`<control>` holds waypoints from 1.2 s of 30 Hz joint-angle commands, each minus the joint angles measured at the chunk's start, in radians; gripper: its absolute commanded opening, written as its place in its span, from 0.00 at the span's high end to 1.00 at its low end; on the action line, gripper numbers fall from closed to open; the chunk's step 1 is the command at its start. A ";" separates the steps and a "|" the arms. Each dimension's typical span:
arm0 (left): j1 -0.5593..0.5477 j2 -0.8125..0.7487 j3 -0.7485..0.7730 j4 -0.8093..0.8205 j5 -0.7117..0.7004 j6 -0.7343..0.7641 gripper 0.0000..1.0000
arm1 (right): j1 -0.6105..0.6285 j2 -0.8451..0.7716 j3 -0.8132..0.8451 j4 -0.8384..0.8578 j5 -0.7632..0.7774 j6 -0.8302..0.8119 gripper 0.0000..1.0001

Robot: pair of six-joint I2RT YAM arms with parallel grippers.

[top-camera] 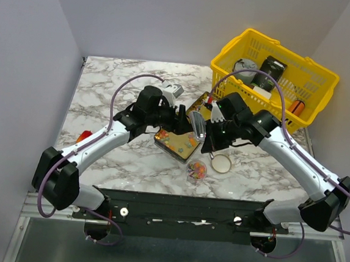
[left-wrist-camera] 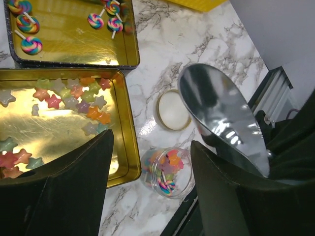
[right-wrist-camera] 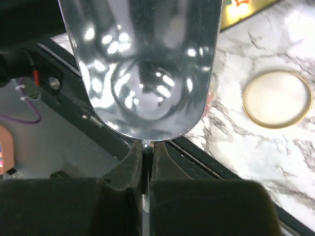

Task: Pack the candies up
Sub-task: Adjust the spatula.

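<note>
Pastel star-shaped candies point(left-wrist-camera: 74, 98) lie in a gold tin point(left-wrist-camera: 129, 147), seen from above as the gold tin point(top-camera: 175, 144). A second gold tin point(left-wrist-camera: 130, 44) holds swirl lollipop candies point(left-wrist-camera: 29, 29). A small clear jar point(left-wrist-camera: 170, 171) with several candies inside lies on the marble near the front edge, also seen as the jar point(top-camera: 197, 169). My left gripper point(left-wrist-camera: 151, 140) hangs open over the tin's right edge, nothing between its fingers. My right gripper point(right-wrist-camera: 146, 147) is shut on the handle of a shiny metal scoop point(right-wrist-camera: 142, 64), which hovers beside the left gripper point(top-camera: 179, 120).
The jar's round lid point(top-camera: 221, 164) lies flat right of the jar. A yellow basket point(top-camera: 272, 72) with assorted items stands at the back right. An orange-red lump point(top-camera: 84, 136) sits at the table's left edge. The black rail point(top-camera: 180, 208) runs along the front.
</note>
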 commanded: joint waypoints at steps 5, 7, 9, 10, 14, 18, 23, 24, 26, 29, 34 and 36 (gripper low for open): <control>-0.019 0.017 0.003 0.003 -0.068 0.014 0.28 | 0.007 -0.005 0.088 0.027 -0.028 0.007 0.99; -0.019 -0.007 0.009 -0.015 -0.116 0.027 0.25 | 0.007 0.018 0.100 -0.013 0.059 0.021 0.99; -0.019 -0.029 0.022 -0.045 -0.184 0.049 0.22 | 0.007 0.042 0.111 -0.039 0.100 0.024 0.99; -0.019 -0.051 0.025 -0.052 -0.199 0.059 0.19 | 0.007 0.050 0.113 -0.049 0.133 0.029 0.99; -0.019 -0.107 0.037 -0.071 -0.242 0.091 0.14 | 0.007 0.087 0.108 -0.078 0.160 0.029 0.99; -0.019 -0.139 0.023 -0.037 -0.196 0.093 0.09 | 0.010 0.105 0.096 -0.066 0.141 0.007 0.99; -0.019 -0.107 0.016 0.010 -0.138 0.050 0.09 | 0.036 0.121 0.120 -0.078 0.141 -0.031 0.99; -0.019 -0.101 0.007 0.023 -0.136 0.041 0.09 | 0.042 0.125 0.126 -0.082 0.144 -0.031 0.99; -0.019 -0.085 -0.001 0.049 -0.147 0.022 0.09 | 0.050 0.125 0.139 -0.084 0.146 -0.037 0.99; -0.019 -0.052 -0.003 0.053 -0.147 0.013 0.11 | 0.057 0.107 0.151 -0.078 0.123 -0.040 0.99; -0.019 0.011 -0.004 0.040 -0.147 0.019 0.19 | 0.057 0.049 0.163 -0.056 0.078 -0.043 0.99; -0.019 0.027 -0.009 0.026 -0.150 0.025 0.22 | 0.057 0.032 0.166 -0.041 0.068 -0.042 0.99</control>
